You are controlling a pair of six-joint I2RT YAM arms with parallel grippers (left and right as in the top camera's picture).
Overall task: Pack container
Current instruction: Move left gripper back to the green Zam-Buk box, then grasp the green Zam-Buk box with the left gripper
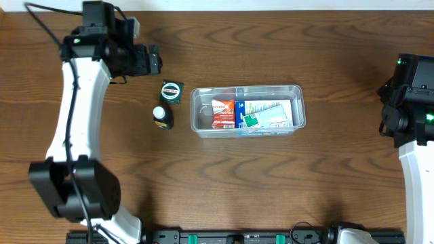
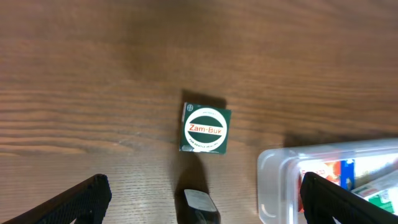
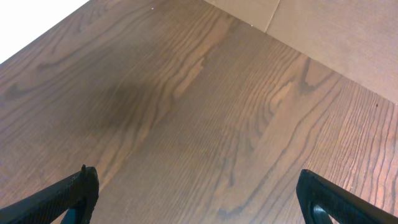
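The clear plastic container (image 1: 298, 108) sits mid-table and holds a red packet (image 1: 222, 112) and a blue, green and white box (image 1: 266, 114). Its left end shows in the left wrist view (image 2: 273, 180). Left of it lie a green Zam-Buk tin box (image 1: 171, 91) (image 2: 205, 129) and a small dark bottle with a white cap (image 1: 162, 117) (image 2: 200, 206). My left gripper (image 1: 150, 61) (image 2: 202, 214) is open and empty, up and to the left of the green box. My right gripper (image 3: 199, 205) is open over bare wood at the far right; the overhead view shows it at the right edge.
The wooden table (image 1: 271, 183) spreads around the container. A black rail (image 1: 237, 237) runs along the front edge. In the right wrist view the table's far edge (image 3: 273, 34) meets a tan floor.
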